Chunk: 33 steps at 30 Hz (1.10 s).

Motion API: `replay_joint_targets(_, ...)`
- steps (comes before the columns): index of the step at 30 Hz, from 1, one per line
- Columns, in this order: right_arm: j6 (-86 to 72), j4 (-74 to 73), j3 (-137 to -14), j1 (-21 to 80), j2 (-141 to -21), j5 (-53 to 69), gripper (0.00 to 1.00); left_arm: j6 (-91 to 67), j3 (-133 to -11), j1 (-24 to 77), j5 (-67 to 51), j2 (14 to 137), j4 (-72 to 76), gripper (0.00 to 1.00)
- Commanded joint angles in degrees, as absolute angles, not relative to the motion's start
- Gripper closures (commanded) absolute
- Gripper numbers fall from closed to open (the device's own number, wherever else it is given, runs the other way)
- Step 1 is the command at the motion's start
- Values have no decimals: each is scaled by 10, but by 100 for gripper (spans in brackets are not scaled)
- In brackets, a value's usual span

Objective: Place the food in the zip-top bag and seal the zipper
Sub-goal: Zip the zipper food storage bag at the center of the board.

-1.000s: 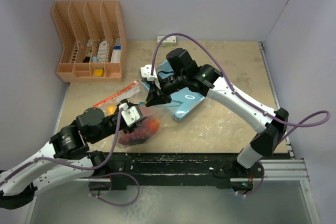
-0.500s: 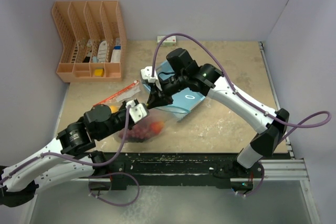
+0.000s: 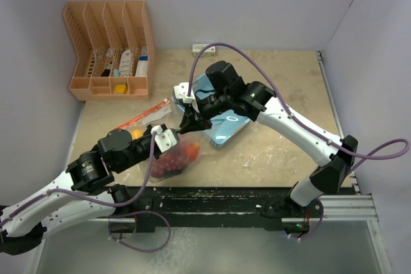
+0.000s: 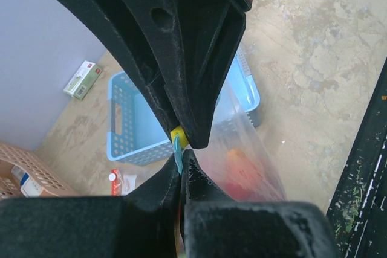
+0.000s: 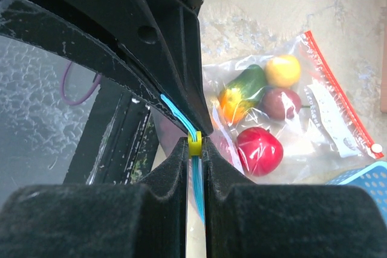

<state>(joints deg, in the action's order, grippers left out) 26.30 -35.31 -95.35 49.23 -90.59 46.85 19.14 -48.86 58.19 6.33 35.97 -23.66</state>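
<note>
My top camera looks down from high on the near side, seeing the whole table (image 3: 273,157). My left wrist camera looks far; my right one looks near. Both sit close. All three see the bag (image 3: 174,160).

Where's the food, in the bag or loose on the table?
In the bag. The right wrist view shows the food lying behind its clear plastic, beside the red edge strip.

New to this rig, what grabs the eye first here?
A clear zip-top bag of colourful toy fruit lies near the front edge of the beige table, left of centre. Both arms' jaws are shut on its blue zipper strip, meeting at a small yellow tab. Behind sits a light blue plastic basket; an orange slotted rack fills the far left corner.
</note>
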Motion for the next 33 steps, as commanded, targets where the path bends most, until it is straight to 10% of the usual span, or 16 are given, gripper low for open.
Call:
replay_joint_targets(1,246,-321,-944,485,-898,420,93,197,-515,582,46,335,-212,100)
replay_joint_targets(27,265,-331,-968,462,-906,471,92,189,-529,581,60,330,-231,100)
replay_joint_targets(33,276,-361,-1002,462,-911,489,91,193,-565,581,50,388,-248,57)
